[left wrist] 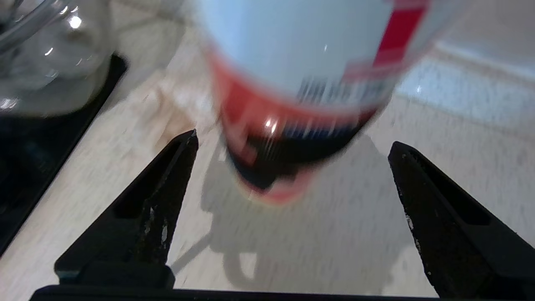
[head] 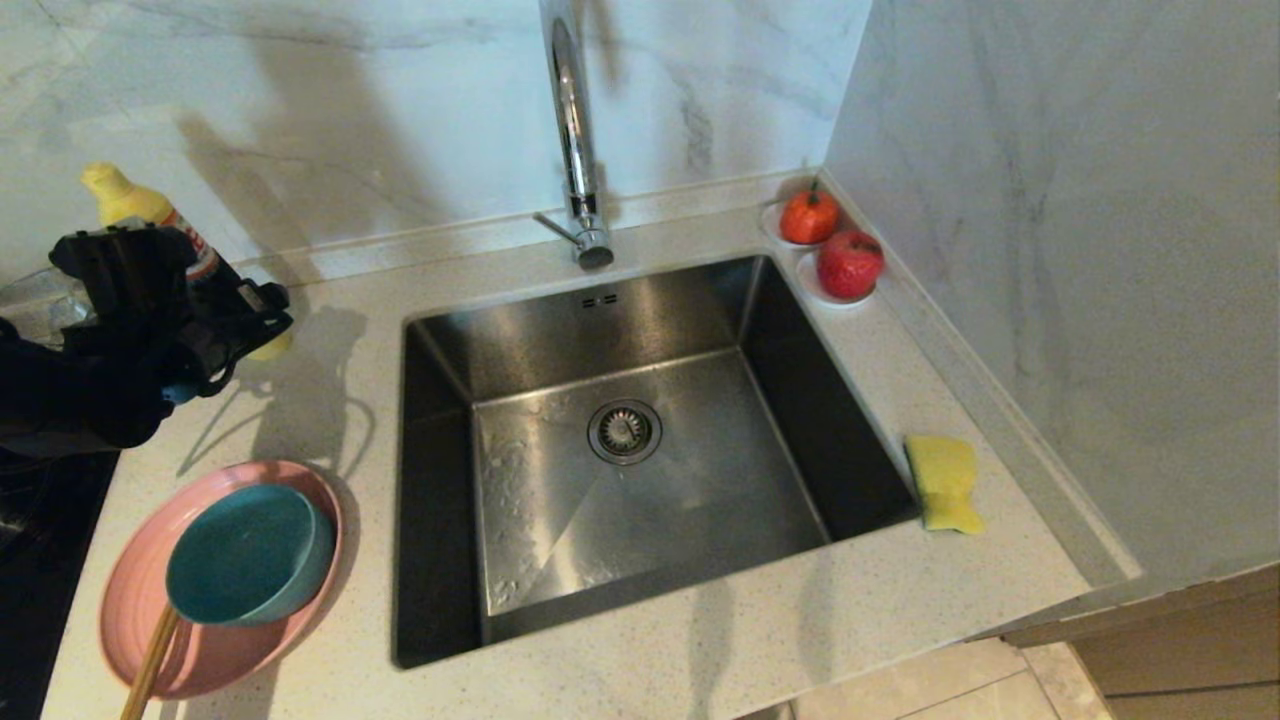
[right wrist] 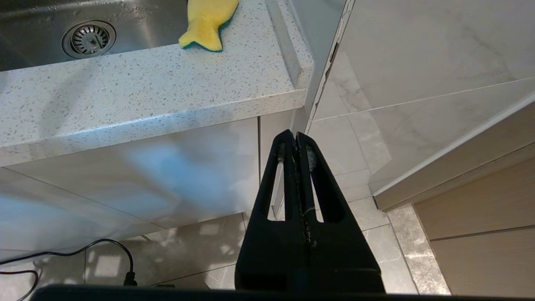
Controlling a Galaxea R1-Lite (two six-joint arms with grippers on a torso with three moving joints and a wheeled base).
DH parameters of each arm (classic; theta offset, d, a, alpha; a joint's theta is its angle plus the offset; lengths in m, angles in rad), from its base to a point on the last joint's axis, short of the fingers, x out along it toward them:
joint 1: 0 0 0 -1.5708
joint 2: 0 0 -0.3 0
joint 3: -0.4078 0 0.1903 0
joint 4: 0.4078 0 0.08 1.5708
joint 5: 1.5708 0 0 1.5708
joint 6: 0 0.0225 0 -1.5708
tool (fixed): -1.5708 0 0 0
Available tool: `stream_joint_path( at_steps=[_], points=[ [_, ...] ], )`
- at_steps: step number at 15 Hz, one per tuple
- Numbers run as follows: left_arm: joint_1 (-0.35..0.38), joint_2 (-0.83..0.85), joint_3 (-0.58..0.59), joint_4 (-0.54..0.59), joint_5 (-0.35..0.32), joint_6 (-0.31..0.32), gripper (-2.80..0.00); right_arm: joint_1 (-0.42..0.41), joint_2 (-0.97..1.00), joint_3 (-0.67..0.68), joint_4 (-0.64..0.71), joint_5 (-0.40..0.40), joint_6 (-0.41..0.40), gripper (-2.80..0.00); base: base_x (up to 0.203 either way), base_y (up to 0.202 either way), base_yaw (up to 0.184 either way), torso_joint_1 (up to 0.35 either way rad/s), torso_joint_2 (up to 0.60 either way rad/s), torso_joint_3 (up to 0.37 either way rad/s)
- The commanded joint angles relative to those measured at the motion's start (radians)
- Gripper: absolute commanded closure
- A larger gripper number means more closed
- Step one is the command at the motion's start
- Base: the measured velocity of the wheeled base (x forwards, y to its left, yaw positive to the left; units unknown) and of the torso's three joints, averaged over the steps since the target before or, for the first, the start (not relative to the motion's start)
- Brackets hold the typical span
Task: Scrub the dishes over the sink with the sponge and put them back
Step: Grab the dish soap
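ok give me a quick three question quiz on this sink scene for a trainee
1. True or false: the sponge lies inside the sink.
2. What sits on the pink plate? A) teal bowl B) a tomato C) the sponge
3. Fill in: the left gripper is ____ in front of the detergent bottle, while the right gripper hangs shut below the counter.

Key: 1 false, it lies on the counter right of the basin; 2 A; 3 open.
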Motion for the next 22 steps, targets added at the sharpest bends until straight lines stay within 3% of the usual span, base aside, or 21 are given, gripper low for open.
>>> stream_joint_path(
  at_steps=[1, 6, 14, 18, 22],
  points=[
    [0.000, 0.066, -0.063, -0.006, 0.003, 0.000, -2.80, 0.000, -0.001, 0.000, 0.000, 0.000, 0.000, 0.00, 0.000, 0.000, 0.000, 0.000, 0.00, 0.000],
    [0.000, 0.154, -0.157, -0.120, 0.010, 0.020, -2.80, 0.000, -0.001, 0.000, 0.000, 0.000, 0.000, 0.00, 0.000, 0.000, 0.000, 0.000, 0.00, 0.000],
    [0.001, 0.201, -0.231, -0.129, 0.028, 0.022, -2.80, 0.002, -0.001, 0.000, 0.000, 0.000, 0.000, 0.00, 0.000, 0.000, 0.000, 0.000, 0.00, 0.000],
    [0.001, 0.206, -0.235, -0.205, 0.054, 0.054, -2.80, 0.001, -0.001, 0.001, 0.000, 0.000, -0.001, 0.00, 0.000, 0.000, 0.000, 0.000, 0.00, 0.000],
    [0.001, 0.219, -0.236, -0.212, 0.056, 0.061, -2.80, 0.000, -0.001, 0.001, 0.000, 0.000, -0.001, 0.00, 0.000, 0.000, 0.000, 0.000, 0.00, 0.000]
  ],
)
